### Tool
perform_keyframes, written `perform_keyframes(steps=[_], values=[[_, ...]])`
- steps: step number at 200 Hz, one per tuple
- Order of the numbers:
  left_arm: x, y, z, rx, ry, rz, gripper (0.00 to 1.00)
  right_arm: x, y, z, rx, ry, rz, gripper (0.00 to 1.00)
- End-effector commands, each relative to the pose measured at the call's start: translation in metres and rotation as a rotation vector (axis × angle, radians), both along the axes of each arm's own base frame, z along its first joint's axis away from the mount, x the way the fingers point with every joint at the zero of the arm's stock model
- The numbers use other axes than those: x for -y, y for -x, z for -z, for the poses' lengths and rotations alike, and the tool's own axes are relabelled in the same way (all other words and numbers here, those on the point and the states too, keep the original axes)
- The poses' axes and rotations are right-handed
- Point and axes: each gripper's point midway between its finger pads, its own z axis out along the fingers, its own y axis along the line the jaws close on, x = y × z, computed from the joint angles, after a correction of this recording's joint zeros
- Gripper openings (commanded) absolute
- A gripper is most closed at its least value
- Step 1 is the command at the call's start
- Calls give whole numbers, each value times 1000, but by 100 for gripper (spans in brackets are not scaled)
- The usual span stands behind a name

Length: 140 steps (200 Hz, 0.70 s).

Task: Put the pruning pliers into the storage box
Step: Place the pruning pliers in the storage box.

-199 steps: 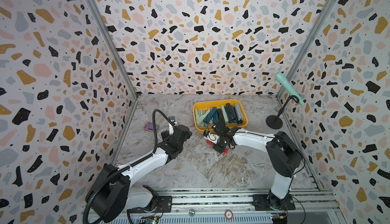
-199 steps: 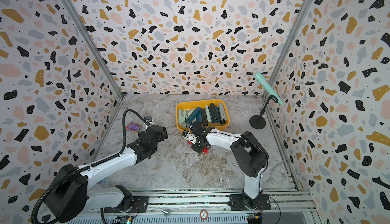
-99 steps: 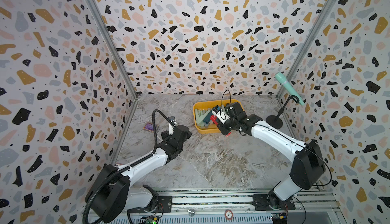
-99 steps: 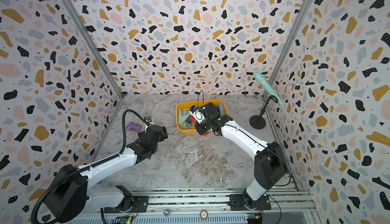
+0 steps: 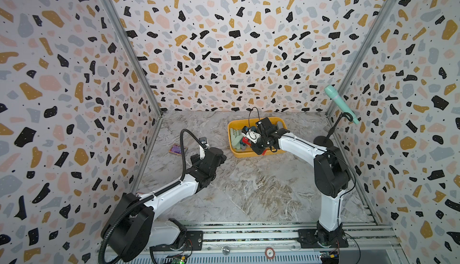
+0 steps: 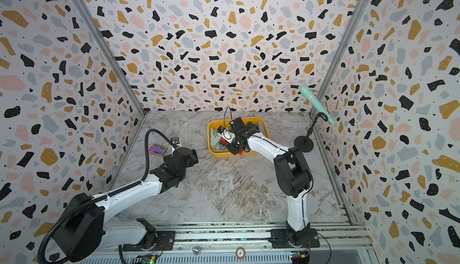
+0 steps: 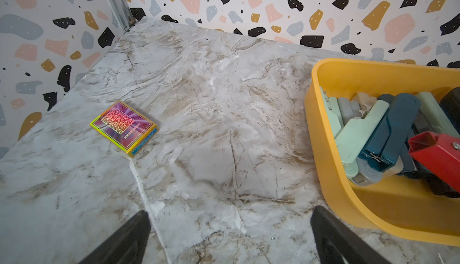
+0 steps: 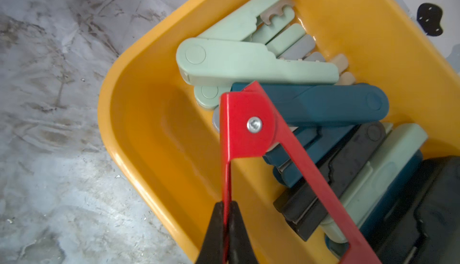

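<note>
**Right wrist view: red pliers now over the box, unreleased**

Right gripper point(image 8: 225, 215) is pinched on one arm of the red pruning pliers point(image 8: 251, 123), whose other arm swings open. A second ago this pair sat low over the table point(image 5: 249, 188) at the six o'clock side of the storage box point(image 8: 139, 116). Since then the arm has carried it up and over the rim, and it now hangs above the box's eight o'clock end, over the stored pliers point(image 8: 249, 61) inside. Left gripper point(image 7: 230, 215) idles fully spread and empty at the table's nine o'clock, near the card box point(image 7: 124, 128). No other pliers show on the table, so a release here likely finishes the job.
</note>
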Motion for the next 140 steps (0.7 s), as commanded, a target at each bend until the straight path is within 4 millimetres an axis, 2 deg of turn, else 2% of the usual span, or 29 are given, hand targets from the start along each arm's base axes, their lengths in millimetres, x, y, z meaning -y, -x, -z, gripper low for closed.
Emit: perform_keyframes(steps=[1, 26, 55, 78, 101, 140], values=[[-3, -2, 1, 11, 5, -13, 99, 15, -16, -26, 91, 32, -31, 0], [-1, -4, 2, 8, 7, -8, 99, 20, -26, -33, 97, 15, -41, 0], [0, -5, 1, 8, 12, -7, 100, 21, -26, -34, 125, 57, -102, 0], [1, -5, 1, 9, 14, -4, 99, 28, -29, -13, 112, 128, -129, 0], [1, -6, -1, 10, 13, -3, 99, 25, -23, 9, 53, 153, -177, 0], [1, -6, -3, 11, 11, -5, 99, 22, -20, 18, 53, 147, -220, 0]])
